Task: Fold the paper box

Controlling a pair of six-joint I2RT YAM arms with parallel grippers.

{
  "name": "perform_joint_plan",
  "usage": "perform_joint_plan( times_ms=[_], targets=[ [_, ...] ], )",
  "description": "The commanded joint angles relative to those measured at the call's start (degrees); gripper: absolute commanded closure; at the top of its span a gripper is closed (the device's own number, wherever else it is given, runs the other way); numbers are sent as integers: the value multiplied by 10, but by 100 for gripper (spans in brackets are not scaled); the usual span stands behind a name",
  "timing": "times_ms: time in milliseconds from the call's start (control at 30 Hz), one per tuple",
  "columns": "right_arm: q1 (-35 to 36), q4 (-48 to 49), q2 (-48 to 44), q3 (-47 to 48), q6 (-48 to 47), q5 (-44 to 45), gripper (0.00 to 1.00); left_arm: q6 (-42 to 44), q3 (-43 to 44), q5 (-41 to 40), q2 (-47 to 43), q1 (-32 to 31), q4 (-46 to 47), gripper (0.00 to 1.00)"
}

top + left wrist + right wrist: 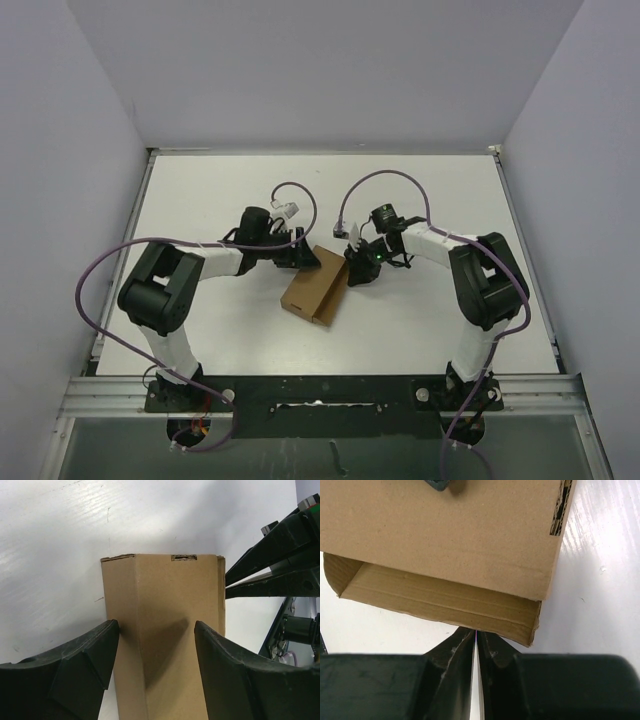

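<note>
The paper box (313,290) lies on the white table (240,325), midway between the two arms, a partly folded brown tube set at a slant. One long side gapes open toward the right arm.

At its far end both arms close in. The left gripper (156,630) straddles the box from the left with its jaws partway apart. One finger (92,657) sits against the side wall and the other lies over the top face. I cannot tell whether it is actually pinching the cardboard.

The right gripper (475,636) is at the open side. Its jaws are narrowed to a thin slit with nothing visibly between them, and the tips touch the edge of the lower flap.
</note>
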Motion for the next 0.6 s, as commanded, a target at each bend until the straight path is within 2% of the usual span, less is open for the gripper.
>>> perform_joint_plan(
  times_ms=[0, 200, 333, 433, 567],
  targets=[
    [2, -3, -24, 26, -41, -14, 89, -22, 8, -6, -19, -7, -3, 38],
    [-43, -84, -64, 26, -94, -78, 80, -40, -9, -63, -75, 30, 15, 26],
    [-63, -119, -72, 38, -117, -120, 78, -27, -29, -96, -105, 34, 52, 22],
    [-63, -136, -71, 51, -131, -142, 77, -9, -61, -128, -122, 35, 100, 20],
    [-59, -163, -66, 61, -157, -189, 76, -9, -118, -163, -128, 34, 206, 16]
  ],
)
